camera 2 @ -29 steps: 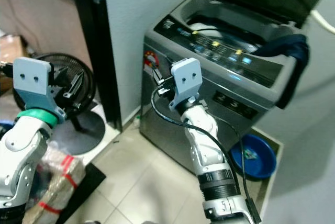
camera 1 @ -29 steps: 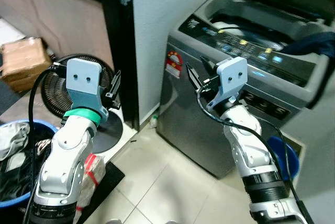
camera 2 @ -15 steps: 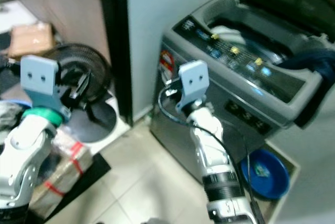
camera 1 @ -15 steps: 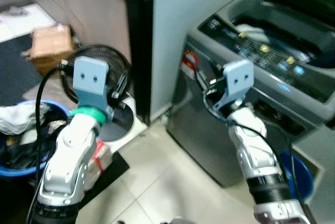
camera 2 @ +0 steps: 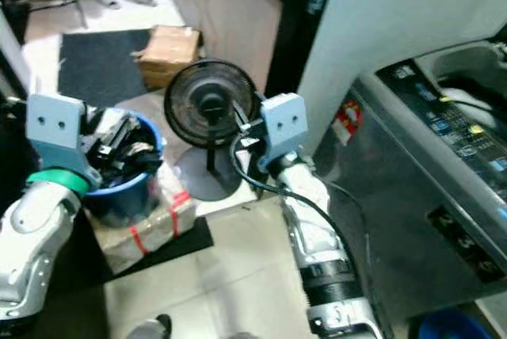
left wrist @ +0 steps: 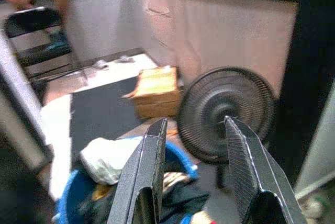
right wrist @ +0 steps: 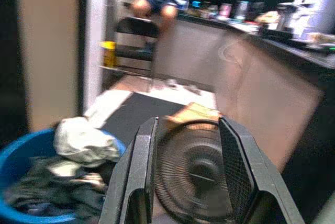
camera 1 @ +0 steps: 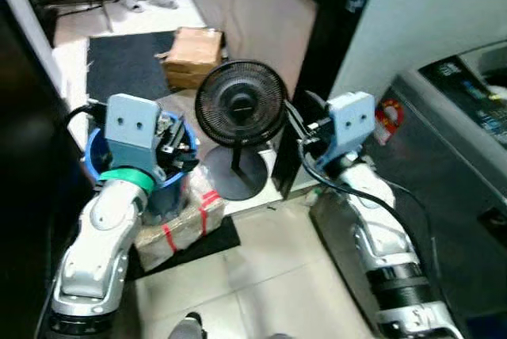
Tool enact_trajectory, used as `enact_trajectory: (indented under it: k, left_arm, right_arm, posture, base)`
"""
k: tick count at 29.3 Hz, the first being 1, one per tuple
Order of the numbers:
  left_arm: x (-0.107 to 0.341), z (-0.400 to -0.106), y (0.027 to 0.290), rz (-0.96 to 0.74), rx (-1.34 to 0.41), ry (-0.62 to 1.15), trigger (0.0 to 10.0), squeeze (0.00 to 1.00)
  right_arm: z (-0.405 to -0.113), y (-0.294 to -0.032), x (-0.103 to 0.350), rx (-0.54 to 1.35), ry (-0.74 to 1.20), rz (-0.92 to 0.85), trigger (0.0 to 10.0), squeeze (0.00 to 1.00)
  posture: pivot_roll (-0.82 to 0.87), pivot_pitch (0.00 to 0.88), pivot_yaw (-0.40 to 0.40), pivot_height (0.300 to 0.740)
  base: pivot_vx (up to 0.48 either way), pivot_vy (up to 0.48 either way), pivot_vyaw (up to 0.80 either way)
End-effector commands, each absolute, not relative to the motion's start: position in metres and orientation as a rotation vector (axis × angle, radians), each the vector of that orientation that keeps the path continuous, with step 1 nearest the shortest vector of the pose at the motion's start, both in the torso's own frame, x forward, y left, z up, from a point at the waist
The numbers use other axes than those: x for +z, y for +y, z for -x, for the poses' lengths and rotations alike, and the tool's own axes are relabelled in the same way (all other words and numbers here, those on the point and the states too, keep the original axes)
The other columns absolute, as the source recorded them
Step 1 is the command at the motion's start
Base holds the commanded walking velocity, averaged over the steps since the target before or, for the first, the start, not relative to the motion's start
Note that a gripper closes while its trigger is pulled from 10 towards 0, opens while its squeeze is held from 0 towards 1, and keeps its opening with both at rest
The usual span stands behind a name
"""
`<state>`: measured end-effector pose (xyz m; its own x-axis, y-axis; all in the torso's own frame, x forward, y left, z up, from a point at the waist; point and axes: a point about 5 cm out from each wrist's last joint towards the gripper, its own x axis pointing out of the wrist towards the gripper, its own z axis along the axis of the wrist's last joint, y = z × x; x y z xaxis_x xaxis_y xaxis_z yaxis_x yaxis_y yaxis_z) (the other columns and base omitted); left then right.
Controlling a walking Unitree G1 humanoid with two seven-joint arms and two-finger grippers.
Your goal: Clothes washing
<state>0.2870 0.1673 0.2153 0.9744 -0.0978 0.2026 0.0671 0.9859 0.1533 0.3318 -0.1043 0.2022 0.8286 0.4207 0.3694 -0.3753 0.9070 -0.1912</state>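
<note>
Swung left: washing machine (camera 2: 444, 157) now cut off, pedestal fan (camera 1: 240, 105) centred.
Left gripper (left wrist: 196, 171) and right gripper (right wrist: 186, 166) spread, empty; laundry basket (camera 2: 119, 196) beside fan half hidden.

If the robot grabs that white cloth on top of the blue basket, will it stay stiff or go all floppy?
Probably floppy: the white cloth lies crumpled over the heap in the blue basket. It looks light. It may drag neighbouring clothes along, since they seem tangled.

My head cameras look steeply down over both my raised arms at the floor; my two wrist cameras sight level between their own fingers, both sharing the black fan (left wrist: 226, 110) and blue laundry basket (right wrist: 21, 150) nearby.
</note>
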Motion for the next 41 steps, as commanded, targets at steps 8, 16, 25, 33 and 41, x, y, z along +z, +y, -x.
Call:
enact_trajectory:
  k: [8,16,25,33,41]
  left_arm:
    - [0.212,-0.287,0.164,-0.145,-0.098,-0.2,10.0,0.0]
    - [0.212,-0.287,0.164,-0.145,-0.097,-0.199,10.0,0.0]
    - [0.211,-0.287,0.164,-0.145,-0.096,-0.198,10.0,0.0]
    - [0.206,-0.287,0.166,-0.152,-0.091,-0.181,10.0,0.0]
    - [0.202,-0.291,0.169,-0.144,-0.058,-0.173,10.0,0.0]
  right_arm:
    - [-0.332,-0.108,0.197,0.414,-0.401,0.12,10.0,0.0]
    - [-0.331,-0.108,0.198,0.414,-0.404,0.119,10.0,0.0]
    - [-0.331,-0.108,0.197,0.417,-0.402,0.12,10.0,0.0]
    - [-0.331,-0.108,0.195,0.415,-0.394,0.117,10.0,0.0]
    - [-0.333,-0.108,0.192,0.398,-0.369,0.062,10.0,0.0]
  posture:
    - [0.1,0.035,-0.039,0.74]
    - [0.1,0.036,-0.039,0.74]
    - [0.1,0.04,-0.04,0.74]
    - [0.1,0.04,-0.039,0.74]
    - [0.1,0.033,-0.041,0.74]
  base:
    - [0.0,0.0,0.75]
    - [0.0,0.0,0.75]
    - [0.0,0.0,0.74]
    - [0.0,0.0,0.74]
    - [0.175,0.163,0.08]
